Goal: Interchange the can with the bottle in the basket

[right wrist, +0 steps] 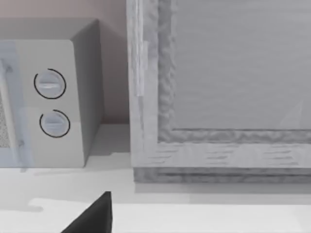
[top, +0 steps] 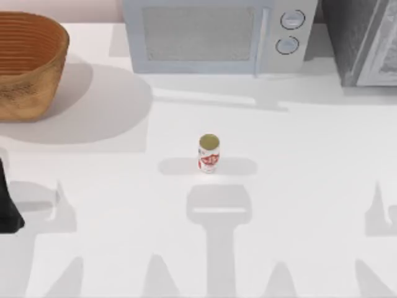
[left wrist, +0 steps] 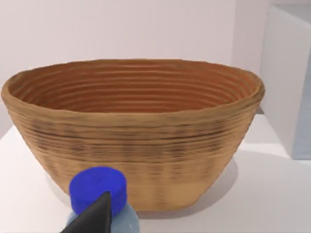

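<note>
Fingers of our left gripper (left wrist: 92, 218) show as one dark tip against the blue-capped bottle (left wrist: 99, 194), apparently gripping it, just in front of the basket (left wrist: 136, 141); our right gripper's (right wrist: 90, 218) finger state we cannot tell. From above, the basket (top: 28, 68) sits upper left and the can (top: 209, 154) stands upright mid-frame, its red label unreadable. White table (top: 310, 161), microwave (top: 211, 34) at the back.

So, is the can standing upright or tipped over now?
Upright. In the top view the can stands alone mid-table on its base, its gold-olive top facing up, apart from the basket.
</note>
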Robot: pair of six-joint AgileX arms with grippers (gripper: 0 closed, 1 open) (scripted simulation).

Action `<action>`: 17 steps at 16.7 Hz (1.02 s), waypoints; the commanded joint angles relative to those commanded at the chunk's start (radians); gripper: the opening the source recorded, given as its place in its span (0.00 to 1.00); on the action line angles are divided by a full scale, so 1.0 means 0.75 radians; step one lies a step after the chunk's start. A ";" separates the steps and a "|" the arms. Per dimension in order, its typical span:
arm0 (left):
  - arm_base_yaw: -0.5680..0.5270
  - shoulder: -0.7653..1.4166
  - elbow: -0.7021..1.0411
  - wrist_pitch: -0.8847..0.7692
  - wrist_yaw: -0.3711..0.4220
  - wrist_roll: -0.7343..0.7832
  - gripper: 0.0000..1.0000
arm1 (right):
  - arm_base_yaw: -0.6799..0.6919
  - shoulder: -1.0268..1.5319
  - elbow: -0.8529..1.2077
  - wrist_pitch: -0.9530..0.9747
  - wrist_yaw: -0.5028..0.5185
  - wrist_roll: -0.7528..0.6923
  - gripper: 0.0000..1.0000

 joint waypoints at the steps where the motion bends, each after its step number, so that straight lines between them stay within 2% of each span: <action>1: 0.023 0.066 -0.001 0.051 0.018 0.007 1.00 | 0.000 0.000 0.000 0.000 0.000 0.000 1.00; 5: 0.136 0.420 0.005 0.334 0.124 0.045 1.00 | 0.000 0.000 0.000 0.000 0.000 0.000 1.00; 17: 0.492 1.715 0.048 1.345 0.536 0.180 1.00 | 0.000 0.000 0.000 0.000 0.000 0.000 1.00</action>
